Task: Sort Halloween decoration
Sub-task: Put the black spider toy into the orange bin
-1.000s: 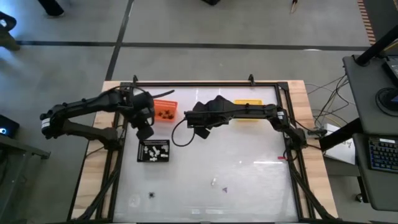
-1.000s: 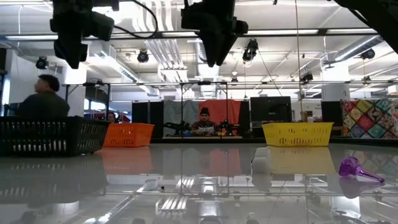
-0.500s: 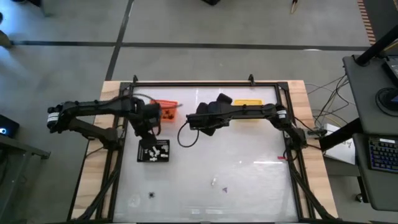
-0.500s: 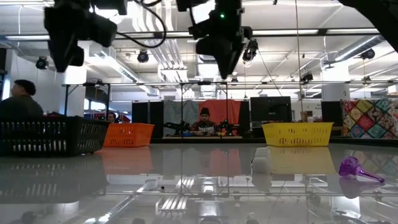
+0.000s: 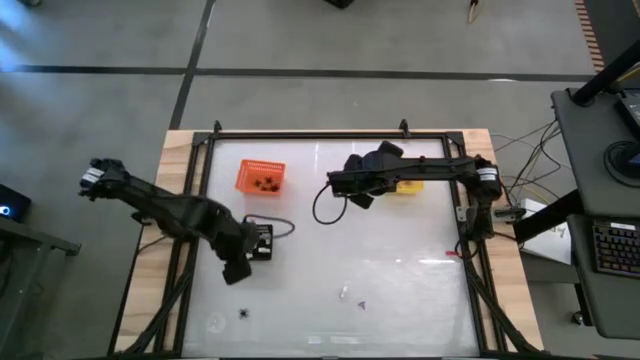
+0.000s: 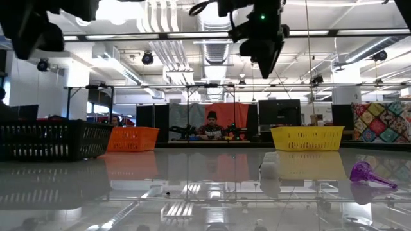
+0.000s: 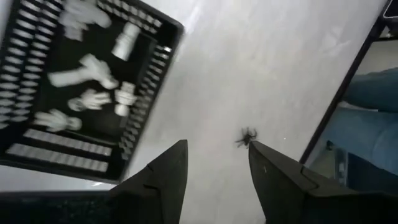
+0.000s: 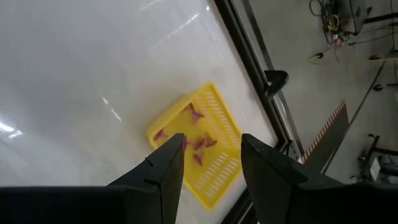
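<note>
A tiny black spider trinket [image 7: 247, 136] lies flat, legs splayed, at the empty, open left claw's [image 7: 214, 163] twelve o'clock.

Overhead, table-level and two wrist cameras share the table [image 5: 400, 290].

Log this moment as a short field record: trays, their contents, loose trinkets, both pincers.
Black slatted tray: white trinkets inside
Orange slatted tray: small dark trinkets inside
Yellow slatted tray: purple trinkets inside
Loose on the white tabletop: black spider trinket, a purple trinket, a small white trinket
Left pincer: open, empty, beside the black tray, facing the spider
Right pincer: open, empty, above the yellow tray
</note>
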